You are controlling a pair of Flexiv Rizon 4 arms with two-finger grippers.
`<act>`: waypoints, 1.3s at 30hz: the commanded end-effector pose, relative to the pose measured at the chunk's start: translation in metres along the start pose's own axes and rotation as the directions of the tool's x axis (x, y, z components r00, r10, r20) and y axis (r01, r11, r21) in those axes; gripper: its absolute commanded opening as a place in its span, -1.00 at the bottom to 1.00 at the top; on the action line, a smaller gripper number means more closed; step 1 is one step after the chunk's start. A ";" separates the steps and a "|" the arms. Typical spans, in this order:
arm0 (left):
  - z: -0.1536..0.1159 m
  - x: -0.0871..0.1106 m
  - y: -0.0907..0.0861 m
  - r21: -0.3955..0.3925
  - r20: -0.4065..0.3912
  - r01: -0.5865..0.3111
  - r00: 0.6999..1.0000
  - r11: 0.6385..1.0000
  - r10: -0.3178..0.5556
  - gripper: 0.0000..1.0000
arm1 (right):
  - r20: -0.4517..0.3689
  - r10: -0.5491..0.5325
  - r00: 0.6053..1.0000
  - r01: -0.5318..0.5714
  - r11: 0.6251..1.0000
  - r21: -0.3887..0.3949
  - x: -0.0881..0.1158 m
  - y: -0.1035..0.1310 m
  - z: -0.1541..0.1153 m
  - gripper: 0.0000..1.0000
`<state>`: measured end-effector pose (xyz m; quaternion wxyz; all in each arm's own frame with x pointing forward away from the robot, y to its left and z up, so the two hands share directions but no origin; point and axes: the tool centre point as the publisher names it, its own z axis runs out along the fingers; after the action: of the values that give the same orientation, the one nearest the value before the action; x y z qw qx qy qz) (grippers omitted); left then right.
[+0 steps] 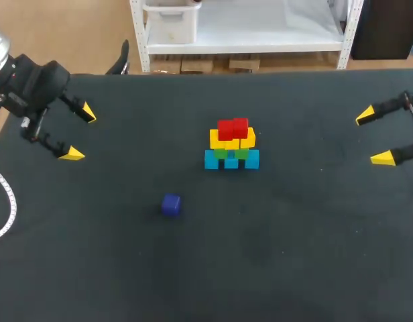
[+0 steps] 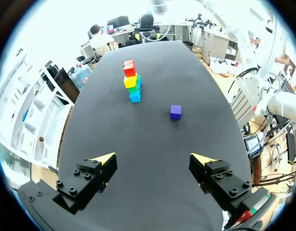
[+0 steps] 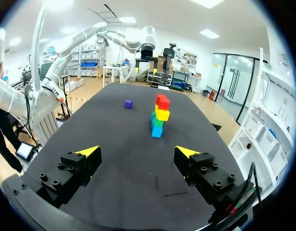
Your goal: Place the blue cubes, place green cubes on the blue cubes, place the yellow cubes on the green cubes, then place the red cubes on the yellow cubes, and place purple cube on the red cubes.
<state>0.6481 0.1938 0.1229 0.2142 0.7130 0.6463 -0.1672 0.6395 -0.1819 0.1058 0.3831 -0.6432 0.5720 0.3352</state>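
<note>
A cube stack stands mid-table: blue cubes (image 1: 231, 160) at the base, green cubes (image 1: 231, 153) on them, yellow cubes (image 1: 232, 139) above, red cubes (image 1: 233, 128) on top. The purple cube (image 1: 171, 204) lies alone on the mat, in front and to the left of the stack. My left gripper (image 1: 80, 133) hangs open over the table's left side, empty. My right gripper (image 1: 375, 137) is open and empty at the right edge. From the left wrist, the stack (image 2: 131, 80) and purple cube (image 2: 175, 111) lie far ahead of the gripper (image 2: 154, 157). The right wrist shows the stack (image 3: 159, 115) and purple cube (image 3: 129, 103) ahead of its gripper (image 3: 137, 151).
The black mat (image 1: 293, 235) covers the whole tabletop. A white cable (image 1: 7, 208) curls at the left edge of the table.
</note>
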 end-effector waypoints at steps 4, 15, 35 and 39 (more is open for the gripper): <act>0.000 0.002 0.000 0.000 0.004 -0.004 1.000 1.000 0.004 1.00 | 0.010 -0.001 1.000 0.001 1.000 -0.008 0.003 -0.005 0.001 1.00; 0.043 -0.026 -0.019 0.076 -0.053 -0.086 0.995 0.993 0.090 1.00 | 0.010 -0.001 1.000 0.001 1.000 -0.008 0.003 -0.005 0.001 1.00; 0.135 -0.070 -0.056 0.040 -0.173 -0.058 0.983 0.997 0.064 1.00 | 0.010 -0.001 1.000 0.001 1.000 -0.008 0.003 -0.005 0.001 1.00; 0.141 -0.070 -0.059 0.042 -0.188 -0.045 0.981 0.998 0.052 1.00 | 0.010 -0.001 1.000 0.001 1.000 -0.008 0.003 -0.005 0.001 1.00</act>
<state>0.5858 0.0698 0.0369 0.1451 0.7450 0.6420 -0.1088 0.6440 -0.1825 0.1041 0.3826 -0.6434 0.5692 0.3401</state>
